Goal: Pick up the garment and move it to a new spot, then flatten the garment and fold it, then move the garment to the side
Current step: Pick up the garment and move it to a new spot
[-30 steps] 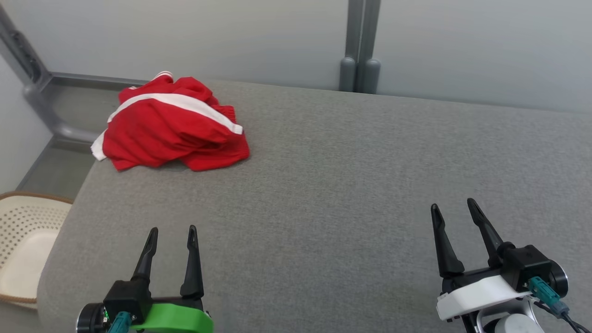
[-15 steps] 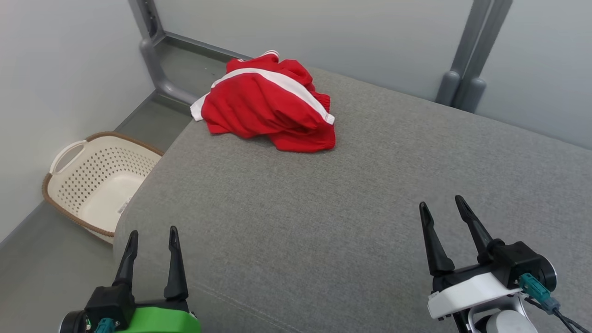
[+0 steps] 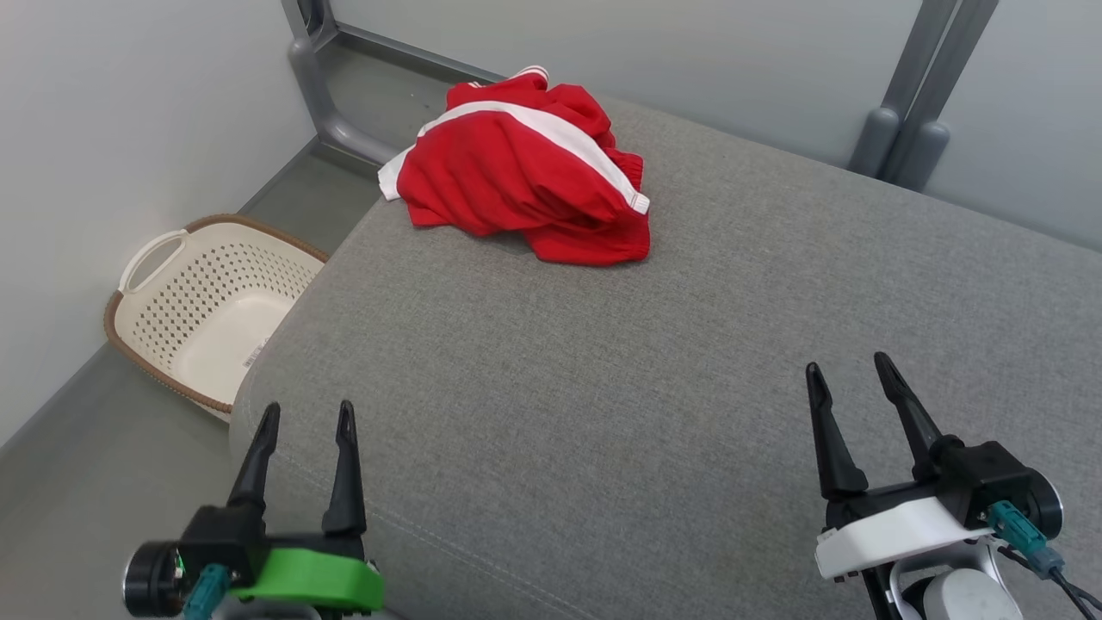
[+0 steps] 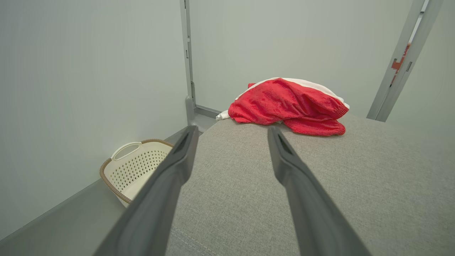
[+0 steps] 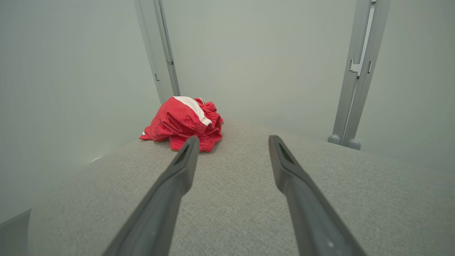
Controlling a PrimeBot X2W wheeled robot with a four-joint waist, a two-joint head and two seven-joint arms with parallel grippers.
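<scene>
The garment (image 3: 521, 176) is red with a white stripe and lies crumpled at the far left corner of the grey cushioned surface (image 3: 671, 362). It also lies ahead in the left wrist view (image 4: 288, 106) and the right wrist view (image 5: 181, 122). My left gripper (image 3: 308, 417) hovers at the near left edge of the surface, open and empty. Over the near right part, my right gripper (image 3: 849, 368) is open with nothing between its fingers. Both are far from the garment.
A cream perforated laundry basket (image 3: 202, 314) stands on the floor left of the surface, also in the left wrist view (image 4: 133, 169). Grey frame posts (image 3: 904, 112) and pale walls bound the far side. The surface's left edge drops to the floor.
The head camera has turned left, so the whole picture shifted right and the basket came into fuller view. The garment lies as before. Both grippers stay open.
</scene>
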